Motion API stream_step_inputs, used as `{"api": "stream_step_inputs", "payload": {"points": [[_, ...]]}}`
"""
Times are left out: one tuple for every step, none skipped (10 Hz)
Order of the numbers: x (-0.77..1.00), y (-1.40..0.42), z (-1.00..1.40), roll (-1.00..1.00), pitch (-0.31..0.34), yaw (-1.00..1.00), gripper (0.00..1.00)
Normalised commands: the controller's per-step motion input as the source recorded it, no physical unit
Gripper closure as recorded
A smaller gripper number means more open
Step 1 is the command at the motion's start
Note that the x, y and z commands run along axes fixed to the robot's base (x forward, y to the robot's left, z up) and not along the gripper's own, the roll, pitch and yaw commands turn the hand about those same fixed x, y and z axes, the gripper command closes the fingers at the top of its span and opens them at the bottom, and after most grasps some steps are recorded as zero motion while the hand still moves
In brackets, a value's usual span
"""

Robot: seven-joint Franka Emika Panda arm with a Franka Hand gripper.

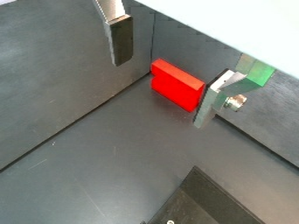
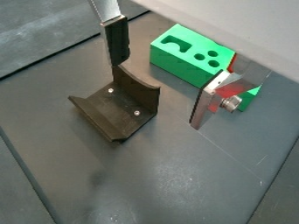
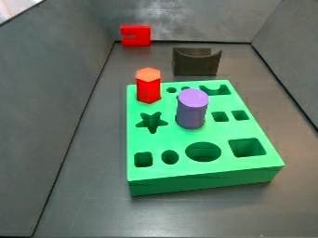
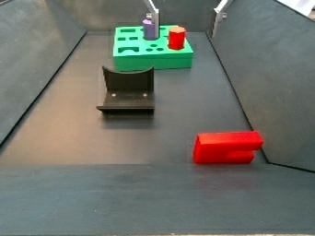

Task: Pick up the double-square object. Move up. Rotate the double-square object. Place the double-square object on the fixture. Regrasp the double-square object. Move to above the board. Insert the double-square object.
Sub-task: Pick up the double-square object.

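The double-square object (image 4: 229, 147) lies flat on the dark floor, close to one side wall and near an end of the enclosure, well apart from the other pieces. In a side view (image 3: 134, 34) it sits at the corner farthest from the board (image 3: 199, 139), beyond the fixture (image 3: 195, 61). The board stands at the opposite end and carries a red hexagonal peg (image 3: 148, 85) and a purple cylinder (image 3: 192, 108). The fixture stands between the two, its scooped top facing up and nothing resting in it.

The end effector (image 1: 170, 74) hangs above the floor with its two silver fingers spread wide and nothing between the pads (only one side view shows the fingers, at its top edge). In a wrist view the red piece lies in the gap between the fingers but lower, not yet touched by either pad. Its long axis appears to run roughly along the line joining the fingers, so the jaws would close on its long dimension; that reading is a judgement from one angled picture.

The pick-up looks like the step in hand. The coming move is mostly a straight descent, with perhaps a small correction, since the piece seems to sit closer to one finger (image 1: 215, 98) than the other (image 1: 121, 41).
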Motion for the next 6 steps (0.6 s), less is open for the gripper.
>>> {"api": "stream_step_inputs", "payload": {"points": [[-0.03, 0.47, 0.0, 0.0, 0.041, -0.21, 0.0], [-0.06, 0.55, -0.09, 0.0, 0.124, -0.41, 0.0], [-0.06, 0.29, -0.08, 0.0, 0.107, -0.69, 0.0], [-0.04, 0.27, -0.07, 0.0, 0.103, -0.71, 0.0], [-0.01, 0.35, -0.02, 0.0, 0.063, -0.64, 0.0], [0.0, 0.31, -0.06, 0.0, 0.083, -0.68, 0.0]]}}
